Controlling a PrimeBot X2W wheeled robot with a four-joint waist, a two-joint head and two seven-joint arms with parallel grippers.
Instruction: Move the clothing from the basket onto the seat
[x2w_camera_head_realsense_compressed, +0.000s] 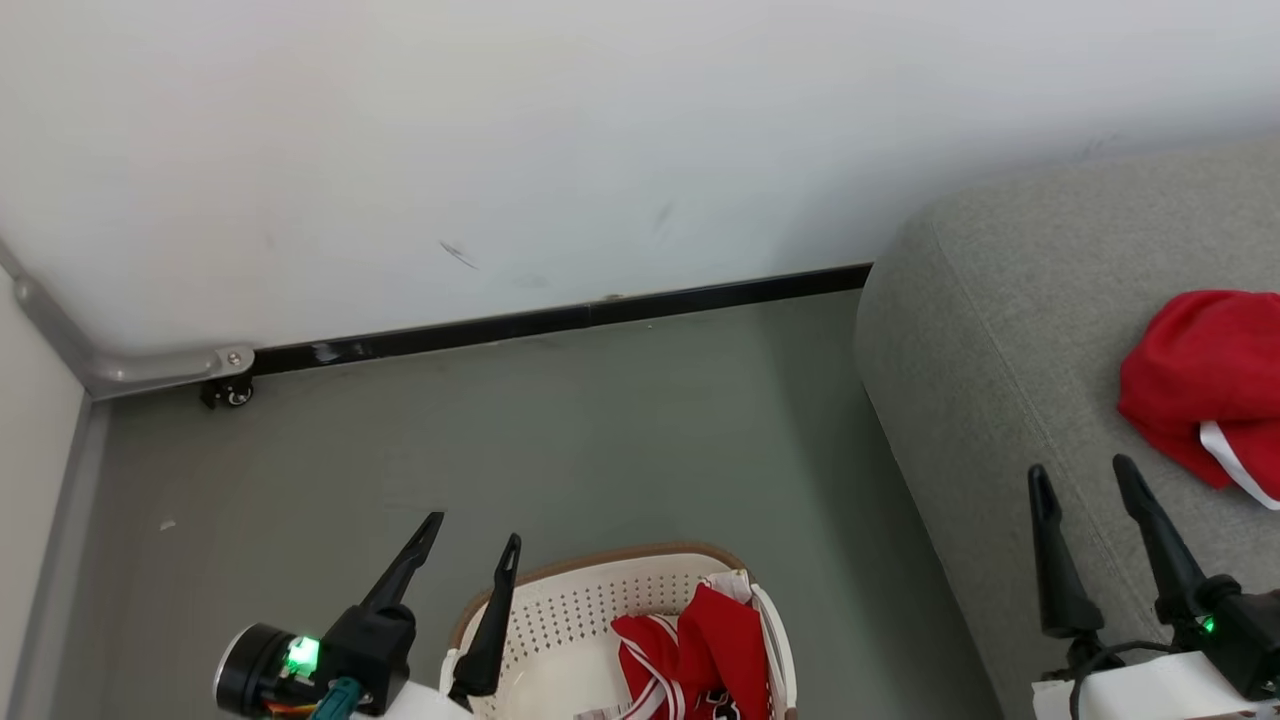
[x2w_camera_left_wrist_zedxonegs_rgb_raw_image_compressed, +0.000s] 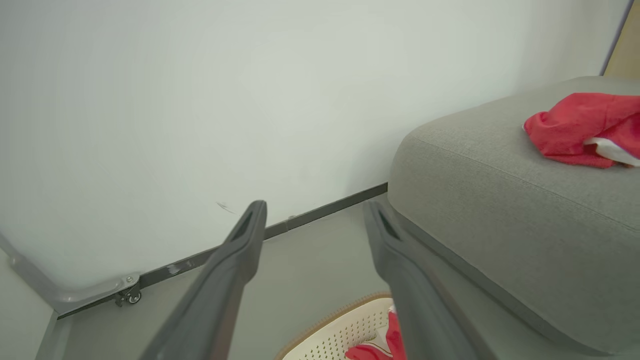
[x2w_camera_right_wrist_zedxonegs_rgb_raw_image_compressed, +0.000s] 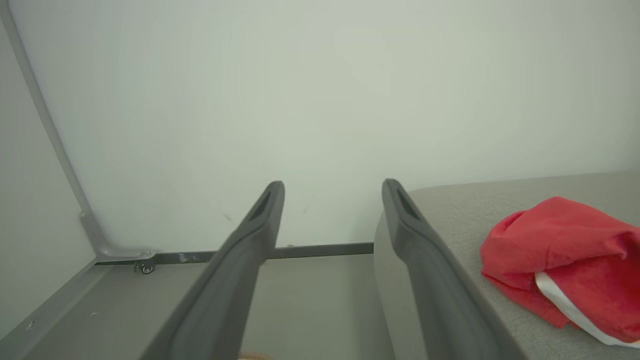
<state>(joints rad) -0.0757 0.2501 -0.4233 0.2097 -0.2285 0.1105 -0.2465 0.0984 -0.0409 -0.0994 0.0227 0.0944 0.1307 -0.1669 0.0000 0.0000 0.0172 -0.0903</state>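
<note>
On the seat (x2w_camera_head_realsense_compressed: 1000, 350) lies one garment (x2w_camera_head_realsense_compressed: 1200, 370), one jersey (x2w_camera_head_realsense_compressed: 705, 640) in the basket (x2w_camera_head_realsense_compressed: 560, 610); left gripper (x2w_camera_head_realsense_compressed: 475, 528) and right gripper (x2w_camera_head_realsense_compressed: 1080, 467) gape empty.

No text, brand, number or sign was legible. One trace noted: dark, white-edged lettering on the red jersey (x2w_camera_head_realsense_compressed: 690, 650) lying in the basket (x2w_camera_head_realsense_compressed: 580, 610). It sat at the bottom edge of the head view, mostly cut off, and its characters could not be made out.
</note>
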